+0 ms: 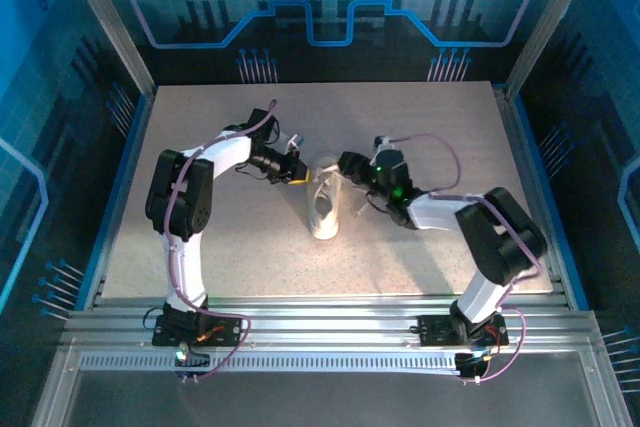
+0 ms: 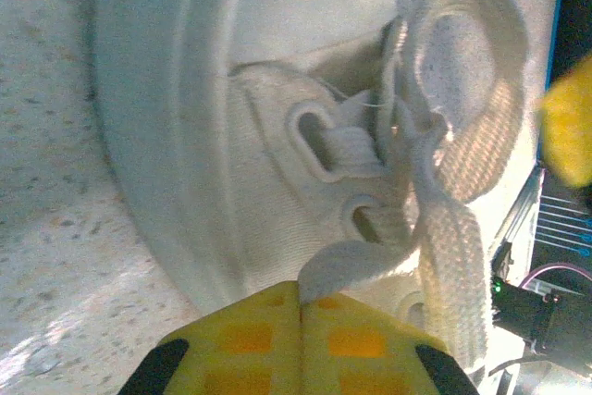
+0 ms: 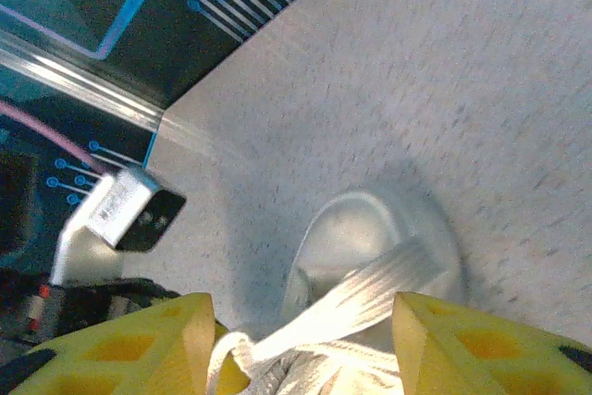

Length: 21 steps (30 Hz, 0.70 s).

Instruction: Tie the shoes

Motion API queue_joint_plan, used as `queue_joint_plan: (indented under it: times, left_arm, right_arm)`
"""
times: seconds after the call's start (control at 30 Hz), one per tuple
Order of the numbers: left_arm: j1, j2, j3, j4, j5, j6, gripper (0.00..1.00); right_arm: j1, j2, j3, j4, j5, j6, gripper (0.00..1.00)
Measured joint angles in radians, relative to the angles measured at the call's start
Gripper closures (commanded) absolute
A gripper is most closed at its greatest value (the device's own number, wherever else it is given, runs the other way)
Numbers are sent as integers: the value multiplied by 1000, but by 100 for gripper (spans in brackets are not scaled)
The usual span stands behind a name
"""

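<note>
Pinching lace [image 2: 351, 261], left claw [image 2: 299, 301]; overhead hides grip.

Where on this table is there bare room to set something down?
Bare table along the far edge, and the near strip between sneaker and arm bases. Crowded mid-table, where left gripper and right gripper meet at the laces.
</note>
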Motion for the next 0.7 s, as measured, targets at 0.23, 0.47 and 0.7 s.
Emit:
queue_joint_plan:
  times: [0.23,0.47,0.7]
  left_arm:
    - [14,-1,0,-5,-26,7,100]
    - [17,-13,0,-13,-40,19,100]
    - [20,-47,-5,-32,-51,30,100]
  right_arm:
    - [-47,-123,183,-519,-30,-282,36]
    - [-82,31,252,-824,-43,-404,34]
    - [-51,190,356,-988,5,-462,46]
